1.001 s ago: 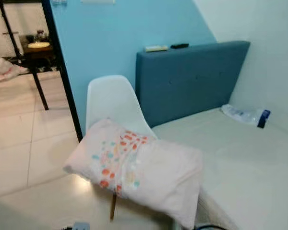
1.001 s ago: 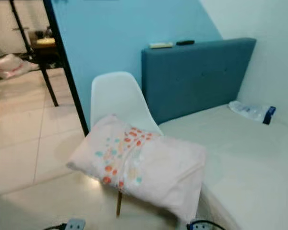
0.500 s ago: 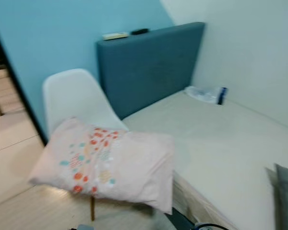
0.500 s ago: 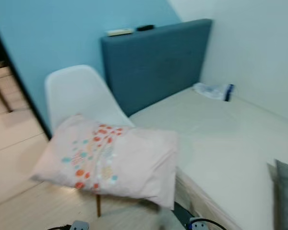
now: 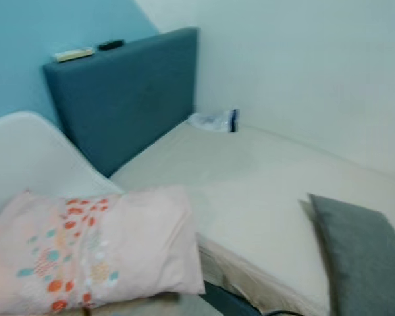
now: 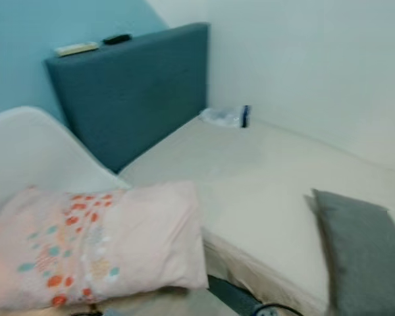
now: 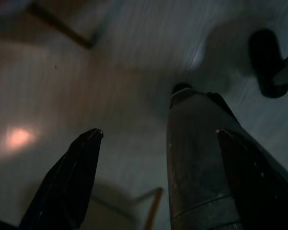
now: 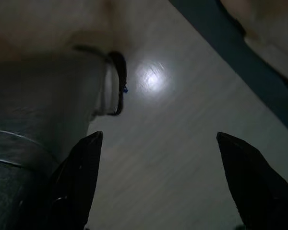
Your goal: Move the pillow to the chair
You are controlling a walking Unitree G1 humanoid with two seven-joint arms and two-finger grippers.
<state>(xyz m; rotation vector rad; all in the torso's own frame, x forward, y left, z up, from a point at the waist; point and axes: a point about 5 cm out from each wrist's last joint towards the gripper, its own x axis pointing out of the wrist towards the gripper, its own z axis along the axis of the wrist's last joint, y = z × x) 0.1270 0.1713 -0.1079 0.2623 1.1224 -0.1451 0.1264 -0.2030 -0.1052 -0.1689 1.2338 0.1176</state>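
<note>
Head views: the camera has swung right since the earlier frames; the whole scene has slid left, so the doorway and tiled room are out of frame and more bed is in. The pink pillow point(image 5: 92, 250) with orange and teal dots lies on the white chair point(image 5: 26, 161) seat as before, its right end hanging past the seat toward the bed point(image 5: 250, 191), just beside the mattress edge. A grey pillow point(image 5: 359, 253) now shows on the bed at right; earlier only its corner showed. The blue headboard point(image 5: 125, 95) stands behind the chair, against the blue wall point(image 5: 26, 33), with a pale flat item point(image 5: 74, 54) and a dark remote-like item point(image 5: 110, 45) on its top edge. A clear plastic package with a dark end point(image 5: 214, 120) lies on the mattress in the corner by the white wall point(image 5: 303, 72). The picture is a bit blurred.

Left wrist view: dark. The left gripper point(image 7: 158, 132) hangs over a pale floor point(image 7: 120, 81), fingers spread apart, nothing between them. A grey robot leg point(image 7: 197, 163) is close by, and a thin wooden leg point(image 7: 153, 208) shows near the frame edge.

Right wrist view: dark. The right gripper point(image 8: 158, 136) has its fingers spread wide and holds nothing, over wood-look floor point(image 8: 168, 148) with a light glare. A grey robot leg point(image 8: 43, 105) is to one side, a dark blue bed base strip point(image 8: 230, 72) in the corner.
</note>
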